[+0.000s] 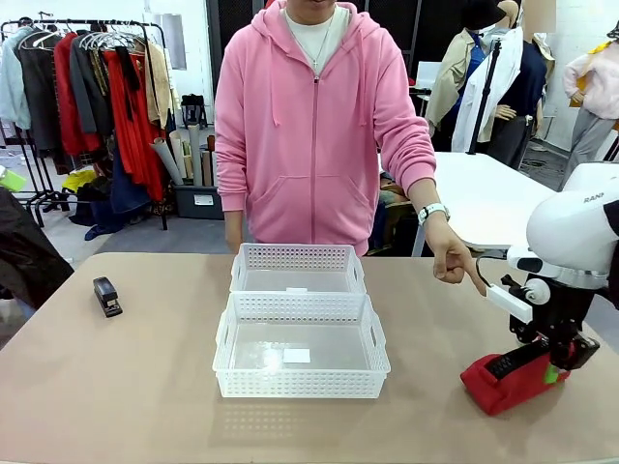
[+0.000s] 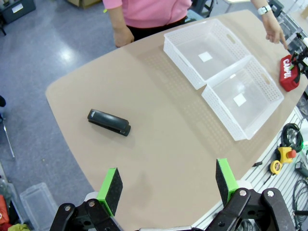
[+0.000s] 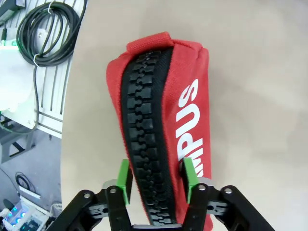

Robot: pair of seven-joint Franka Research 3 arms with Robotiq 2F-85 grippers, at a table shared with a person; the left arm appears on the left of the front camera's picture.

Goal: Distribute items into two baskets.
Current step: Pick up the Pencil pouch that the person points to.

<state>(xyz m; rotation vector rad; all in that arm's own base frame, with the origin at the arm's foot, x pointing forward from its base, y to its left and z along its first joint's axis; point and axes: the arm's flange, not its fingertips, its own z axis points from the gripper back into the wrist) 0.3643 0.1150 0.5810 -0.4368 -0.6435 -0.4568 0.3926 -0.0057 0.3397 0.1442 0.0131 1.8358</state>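
The red pouch [image 1: 508, 379] with a black zipper lies on the table at the right [image 2: 288, 74]. My right gripper [image 1: 556, 362] stands over it. In the right wrist view its green pads [image 3: 124, 180] press both sides of the zipper ridge of the pouch [image 3: 163, 120], so the right gripper [image 3: 156, 180] is shut on it. The black stapler [image 1: 106, 296] lies alone at the far left [image 2: 109, 122]. Two white baskets stand in the middle, the near one [image 1: 300, 382] and the far one [image 1: 298, 256], both with nothing in them. My left gripper [image 2: 168, 185] hangs open high above the table.
A person in a pink hoodie stands at the far side, one hand [image 1: 455, 261] pointing down toward the pouch. The table edge runs close beside the pouch, with cables [image 3: 45, 33] beyond it. Bare tabletop lies between the stapler and the baskets.
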